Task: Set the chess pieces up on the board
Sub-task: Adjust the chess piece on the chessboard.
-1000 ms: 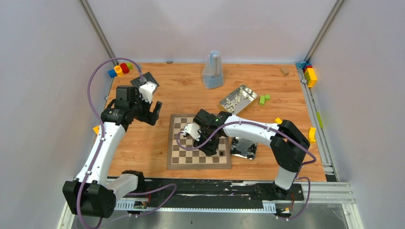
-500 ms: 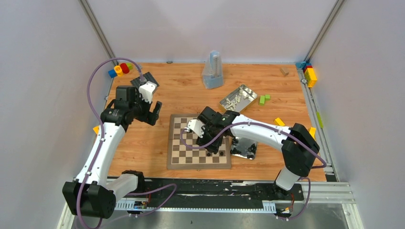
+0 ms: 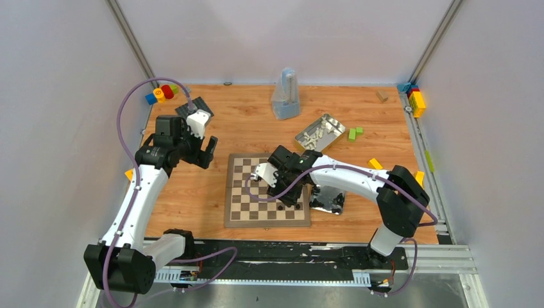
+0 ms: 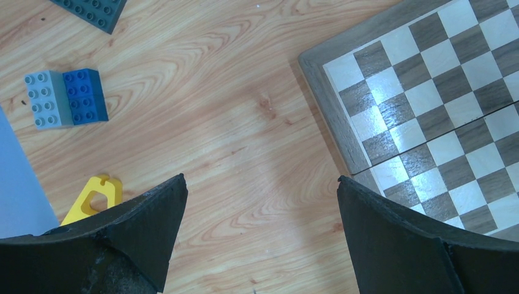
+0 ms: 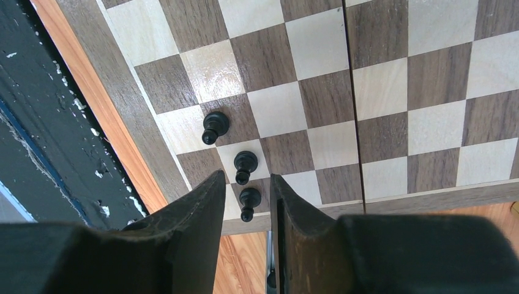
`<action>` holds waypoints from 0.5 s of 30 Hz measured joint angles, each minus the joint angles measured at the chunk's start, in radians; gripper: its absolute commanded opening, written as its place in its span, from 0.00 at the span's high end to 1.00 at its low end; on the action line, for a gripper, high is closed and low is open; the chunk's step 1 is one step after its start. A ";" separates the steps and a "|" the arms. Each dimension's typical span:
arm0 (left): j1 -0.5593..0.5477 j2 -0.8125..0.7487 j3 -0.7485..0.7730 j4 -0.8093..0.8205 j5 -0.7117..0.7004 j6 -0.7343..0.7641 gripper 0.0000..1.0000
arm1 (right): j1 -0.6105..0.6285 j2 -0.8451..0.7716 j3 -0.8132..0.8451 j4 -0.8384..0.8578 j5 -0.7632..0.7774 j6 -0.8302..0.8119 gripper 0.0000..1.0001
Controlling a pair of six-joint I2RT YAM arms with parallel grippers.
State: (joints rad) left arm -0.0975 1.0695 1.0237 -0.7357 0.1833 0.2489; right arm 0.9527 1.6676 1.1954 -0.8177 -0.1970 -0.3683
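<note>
The board (image 3: 247,192) lies at the table's middle; its left corner (image 4: 422,92) shows in the left wrist view. Three black chess pieces, pawns, stand in a slanted row near the board's edge (image 5: 215,127) (image 5: 245,165) (image 5: 249,202). My right gripper (image 5: 248,175) hovers above them with its jaws a narrow gap apart and nothing between them; the pawns show through the gap, down on the board. In the top view it (image 3: 287,196) hangs over the board's near right part. My left gripper (image 4: 262,179) (image 3: 208,152) stands wide open over bare wood left of the board.
A metal tin (image 3: 319,133) with pale pieces sits behind the board. A second tin (image 3: 328,200) lies right of it, partly under the right arm. A grey-blue container (image 3: 285,95), green blocks (image 3: 355,133), blue blocks (image 4: 66,98) and a yellow piece (image 4: 92,196) lie around.
The right arm's elbow has swung to the right, and its gripper has shifted a little over the board's near right part. The left arm has not moved.
</note>
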 measured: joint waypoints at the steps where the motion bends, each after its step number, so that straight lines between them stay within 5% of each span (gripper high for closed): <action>1: 0.000 0.000 0.000 0.000 0.001 0.000 0.00 | 0.000 0.001 0.000 0.000 -0.001 0.000 0.70; 15: 0.000 0.000 0.000 0.000 0.007 0.000 0.00 | 0.000 0.027 -0.006 0.007 -0.018 -0.001 0.85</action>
State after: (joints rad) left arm -0.0975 1.0695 1.0237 -0.7357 0.1902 0.2493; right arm 0.9524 1.6951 1.1896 -0.8104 -0.2150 -0.3691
